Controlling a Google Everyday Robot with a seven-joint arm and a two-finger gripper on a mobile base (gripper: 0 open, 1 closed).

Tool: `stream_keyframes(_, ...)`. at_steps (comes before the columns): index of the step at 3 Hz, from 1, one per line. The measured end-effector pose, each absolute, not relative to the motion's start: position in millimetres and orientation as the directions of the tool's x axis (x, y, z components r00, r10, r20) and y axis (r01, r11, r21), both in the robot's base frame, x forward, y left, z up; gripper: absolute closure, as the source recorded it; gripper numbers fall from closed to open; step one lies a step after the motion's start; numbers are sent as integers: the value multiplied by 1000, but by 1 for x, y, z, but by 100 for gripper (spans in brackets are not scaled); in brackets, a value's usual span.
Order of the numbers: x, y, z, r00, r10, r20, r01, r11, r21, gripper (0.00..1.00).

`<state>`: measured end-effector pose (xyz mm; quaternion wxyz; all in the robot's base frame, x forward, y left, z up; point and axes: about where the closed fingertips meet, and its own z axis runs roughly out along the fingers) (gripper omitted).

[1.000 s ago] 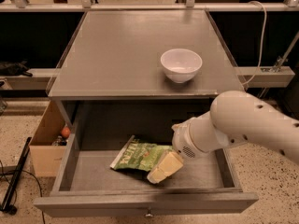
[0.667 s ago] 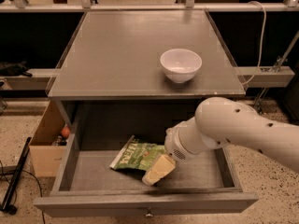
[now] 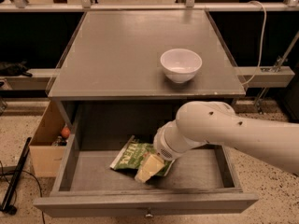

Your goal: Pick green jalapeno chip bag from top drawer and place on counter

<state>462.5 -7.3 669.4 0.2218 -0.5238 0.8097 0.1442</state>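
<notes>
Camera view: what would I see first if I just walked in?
The big white robot arm stretched down into the open drawer, its gripper right at the green chip bag lying there. Then the white bowl on the grey counter above.

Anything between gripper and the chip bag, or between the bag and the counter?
Nothing visible. The gripper is down in the open top drawer, right over the green jalapeno chip bag. On the counter only a white bowl stands, right of centre, near the front edge.

Green chip bag point(image 3: 132, 156) flat in open drawer point(image 3: 93, 174), claw point(image 3: 149, 166) over it.
</notes>
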Motion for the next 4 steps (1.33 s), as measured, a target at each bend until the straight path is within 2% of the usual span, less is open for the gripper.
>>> stream_keyframes(4,471,-2,643,-376,-796,-475,-885,460,-71,0)
